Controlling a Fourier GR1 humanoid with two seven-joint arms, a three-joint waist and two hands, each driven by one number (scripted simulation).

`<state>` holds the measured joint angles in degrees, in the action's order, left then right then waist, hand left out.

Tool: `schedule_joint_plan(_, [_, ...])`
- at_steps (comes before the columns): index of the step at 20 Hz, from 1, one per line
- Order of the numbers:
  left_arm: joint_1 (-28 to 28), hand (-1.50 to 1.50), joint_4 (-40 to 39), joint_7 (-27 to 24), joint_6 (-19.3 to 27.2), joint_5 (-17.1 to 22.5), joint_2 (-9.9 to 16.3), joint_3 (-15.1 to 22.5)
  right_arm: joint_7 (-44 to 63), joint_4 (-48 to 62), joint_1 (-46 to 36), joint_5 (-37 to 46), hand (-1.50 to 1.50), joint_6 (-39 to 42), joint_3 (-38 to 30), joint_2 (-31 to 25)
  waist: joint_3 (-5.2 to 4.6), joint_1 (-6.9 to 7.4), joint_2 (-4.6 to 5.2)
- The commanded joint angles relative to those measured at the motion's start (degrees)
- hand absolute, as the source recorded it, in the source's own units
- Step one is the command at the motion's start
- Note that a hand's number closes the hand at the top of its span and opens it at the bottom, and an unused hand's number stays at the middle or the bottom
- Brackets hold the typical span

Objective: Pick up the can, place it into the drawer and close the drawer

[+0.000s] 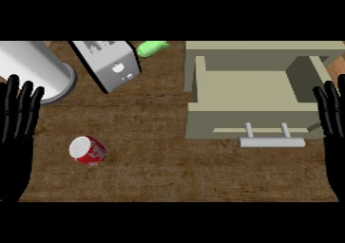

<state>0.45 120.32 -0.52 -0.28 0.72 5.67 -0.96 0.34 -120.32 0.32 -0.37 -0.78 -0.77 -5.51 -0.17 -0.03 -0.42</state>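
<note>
The red can [89, 150] lies on the wooden table [167, 175] toward its left front, its pale top facing up and left, touched by nothing. Well to its right the beige drawer [255, 95] stands pulled open, its grey handle [272, 141] at the front. Behind the can stand a silver cylinder [31, 66], a tilted grey appliance [108, 64] and a green object [151, 47]. The left hand [14, 123] rests at the left edge, fingers straight and spread, holding nothing; the right hand [336, 123] rests likewise at the right edge.
</note>
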Motion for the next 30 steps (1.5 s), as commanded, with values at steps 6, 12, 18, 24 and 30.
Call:
schedule_joint_plan(6, [-1.1,-1.5,0.8,-3.2,-26.5,23.3,8.1,7.3,-0.6,-1.3,-0.8,0.8,-1.5,0.2,0.7,-0.1,-0.09,-1.28,0.28])
schedule_joint_plan(12, [11.2,-1.5,-1.2,6.6,-34.6,28.7,21.2,0.3,9.1,2.3,5.7,-0.1,-1.5,-0.9,-2.1,-0.6,0.17,0.45,0.32])
schedule_joint_plan(18, [8.1,-1.5,-6.6,7.6,-39.0,34.6,23.0,-7.1,8.9,-3.7,13.3,-2.3,-1.5,2.0,-2.8,-0.3,0.18,-0.12,0.34])
schedule_joint_plan(24, [5.5,-1.5,-12.9,9.8,-41.7,37.9,23.4,-10.7,6.2,0.7,11.9,-0.9,-1.5,3.2,-3.5,-0.4,0.17,-0.21,0.42])
schedule_joint_plan(30, [4.2,-1.5,-11.9,14.4,-40.5,38.8,21.8,-12.1,3.7,0.5,14.4,-2.2,-1.5,4.8,-5.0,0.9,0.18,-0.15,0.38])
